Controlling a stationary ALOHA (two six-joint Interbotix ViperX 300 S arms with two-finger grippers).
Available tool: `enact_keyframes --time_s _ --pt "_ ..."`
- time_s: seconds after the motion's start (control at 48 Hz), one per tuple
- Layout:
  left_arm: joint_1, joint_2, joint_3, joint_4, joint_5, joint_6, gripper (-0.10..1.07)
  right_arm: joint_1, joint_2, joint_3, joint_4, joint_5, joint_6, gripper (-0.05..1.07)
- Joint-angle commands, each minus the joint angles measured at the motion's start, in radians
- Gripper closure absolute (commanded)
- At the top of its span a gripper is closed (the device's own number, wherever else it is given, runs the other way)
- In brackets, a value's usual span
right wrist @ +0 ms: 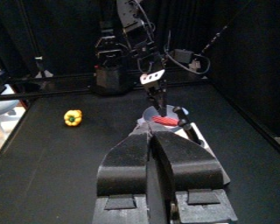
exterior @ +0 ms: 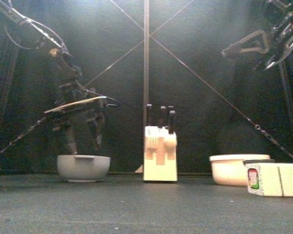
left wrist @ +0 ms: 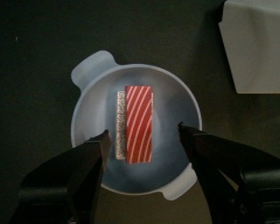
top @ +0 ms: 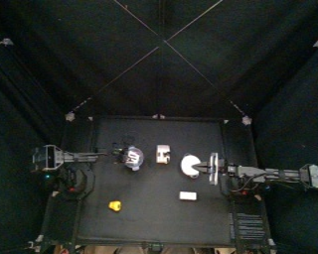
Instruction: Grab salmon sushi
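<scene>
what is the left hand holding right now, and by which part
Nothing yet. The left hand is open above the bowl, its jaws either side of the salmon sushi, not closed on it.

The left gripper point(left wrist: 145, 156) hangs over the pale grey handled bowl point(left wrist: 95, 122) with its jaws spread wide, one to each side of the red-and-white striped salmon sushi piece point(left wrist: 139, 122). Bare bowl floor shows on both long sides of the sushi, so each jaw has room there. The bowl's curved wall closes in just outside the jaws. A white rectangular block point(top: 163, 154) stands near the bowl, apart from it. The right gripper point(exterior: 274, 38) is held high, well away from the bowl, leaving the air above the bowl free on that side.
</scene>
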Motion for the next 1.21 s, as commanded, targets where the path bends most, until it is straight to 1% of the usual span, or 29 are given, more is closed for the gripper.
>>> enact_keyframes --time_s 0.0,0.167,0.333,0.729,1.188 --pt "-0.005 -0.005 -0.012 0.011 -0.003 0.003 0.03 -0.002 0.005 -0.02 0.002 -0.005 0.002 1.01" --pt "-0.005 -0.006 -0.011 0.048 -0.009 0.018 0.03 -0.003 0.003 -0.025 0.0 -0.005 0.003 1.01" --pt "-0.005 -0.003 -0.012 0.074 -0.011 0.055 0.03 -0.002 0.003 -0.026 0.002 -0.003 0.003 1.0" --pt "-0.005 0.061 -0.028 0.074 -0.017 0.114 0.03 0.003 -0.009 -0.018 0.0 -0.005 0.003 1.01" --pt "-0.005 0.112 -0.032 0.074 -0.017 0.126 0.03 0.002 -0.009 -0.018 -0.002 -0.005 0.002 1.0"
